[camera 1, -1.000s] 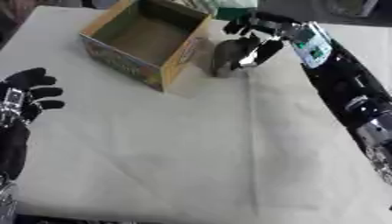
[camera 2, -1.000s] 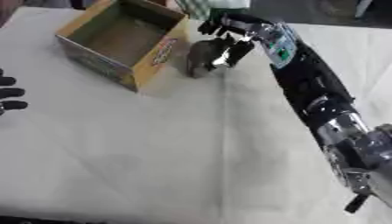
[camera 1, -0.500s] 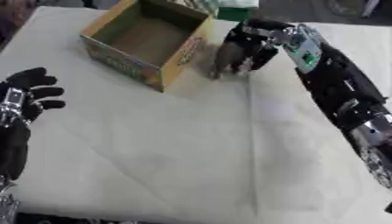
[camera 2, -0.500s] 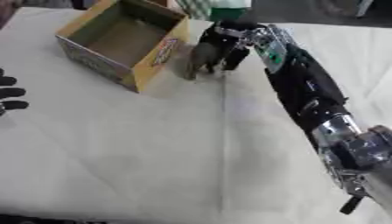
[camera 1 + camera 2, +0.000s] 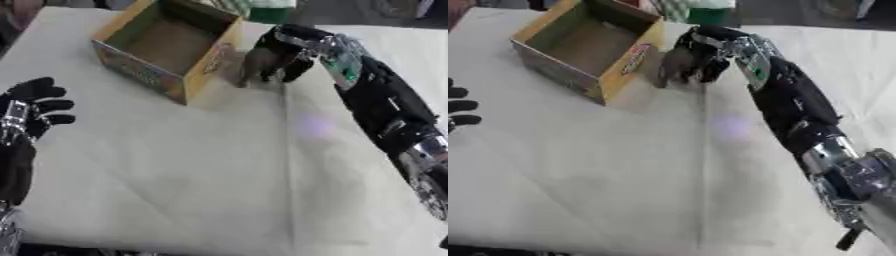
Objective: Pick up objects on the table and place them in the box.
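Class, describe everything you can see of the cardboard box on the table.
The box is an open-topped cardboard carton, brown inside, with yellow outer walls carrying coloured print. It stands upright at the far left of the white table, turned cornerwise to the view. Nothing shows inside it. The right hand, curled round a grey object, is just beside its right wall; contact cannot be told.

The robot's right arm stretches from the lower right toward the far side of the table, its right hand [image 5: 284,55] curled around a dark object [image 5: 256,62]. The left hand [image 5: 33,107] rests open at the left edge, fingers spread.
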